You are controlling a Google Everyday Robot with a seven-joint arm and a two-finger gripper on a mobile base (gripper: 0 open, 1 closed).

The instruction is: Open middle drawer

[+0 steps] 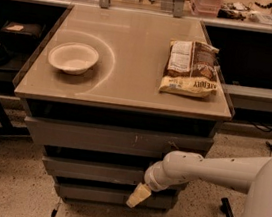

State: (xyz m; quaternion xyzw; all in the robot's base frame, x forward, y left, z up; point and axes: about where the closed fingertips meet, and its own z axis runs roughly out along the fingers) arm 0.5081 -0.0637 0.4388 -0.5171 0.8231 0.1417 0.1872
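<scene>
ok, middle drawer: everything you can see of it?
The middle drawer is a wide, shallow grey front, plain, no handle, looks like painted metal. It sits level between the scratched top drawer and the narrower bottom drawer, dark gap above, no interior showing. The claw hangs at its lower right edge; contact can't be told.
</scene>
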